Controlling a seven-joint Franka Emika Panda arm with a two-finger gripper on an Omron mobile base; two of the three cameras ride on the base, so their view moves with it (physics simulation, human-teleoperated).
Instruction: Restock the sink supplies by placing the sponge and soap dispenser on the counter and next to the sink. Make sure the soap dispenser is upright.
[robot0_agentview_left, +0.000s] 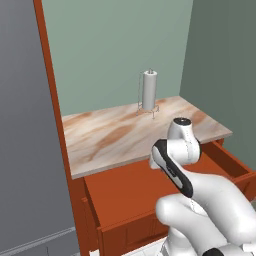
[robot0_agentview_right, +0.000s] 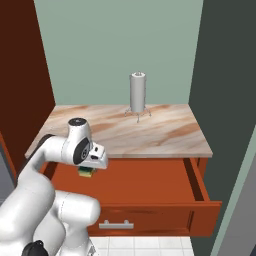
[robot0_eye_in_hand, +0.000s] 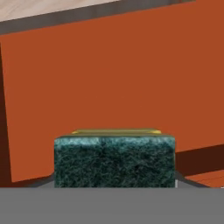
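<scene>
Closest to the hand camera sat the sponge (robot0_eye_in_hand: 114, 161), its dark green scrub face toward the lens and a thin strip of its yellow body showing along the far edge. Grey slivers of the finger tips (robot0_eye_in_hand: 183, 181) showed at its two lower corners, so the jaws appeared closed on the sponge, though most of each finger was hidden behind it. From the right base camera the sponge (robot0_agentview_right: 86, 172) was only a small green and yellow scrap under the gripper (robot0_agentview_right: 88, 172), the rest covered by the white hand.

Beyond the sponge lay the open drawer (robot0_eye_in_hand: 109, 78), its red-brown floor spreading on every side, with the sponge over its left part. From the left base camera the arm's wrist and elbow blocked much of the drawer (robot0_agentview_left: 120, 192).

Behind the drawer ran the marbled counter (robot0_agentview_right: 150, 130), its front edge a dark grey strip in the hand camera. Far back on the counter stood a grey-white cylinder on a wire stand (robot0_agentview_right: 137, 94), upright near the wall.
</scene>
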